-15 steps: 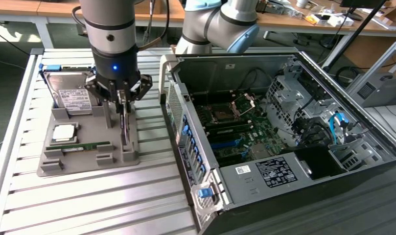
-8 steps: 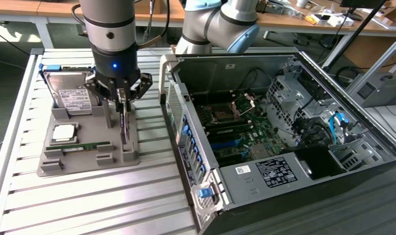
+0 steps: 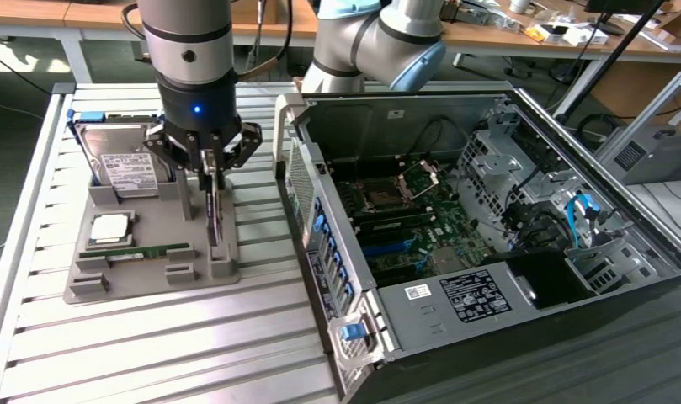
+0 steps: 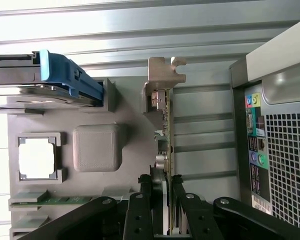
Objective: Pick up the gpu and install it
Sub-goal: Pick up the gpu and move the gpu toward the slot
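The gpu (image 3: 213, 217) stands on edge at the grey holder tray (image 3: 149, 273), on the side nearest the computer case. In the wrist view the gpu (image 4: 167, 125) is a thin green card with its silver bracket (image 4: 165, 70) at the far end. My gripper (image 3: 211, 181) hangs straight down over it. The wrist view has my gripper (image 4: 166, 187) with one black finger on each face of the card, shut on its near end. The card's lower edge still looks level with the tray's slot.
The tray also carries a silver hard drive (image 3: 121, 160) with a blue rail, a processor (image 3: 110, 225) and a narrow green memory stick (image 3: 138, 251). The open computer case (image 3: 587, 278) lies at the exterior view's right, motherboard (image 3: 407, 227) exposed. Everything rests on a slatted metal table (image 3: 149, 353).
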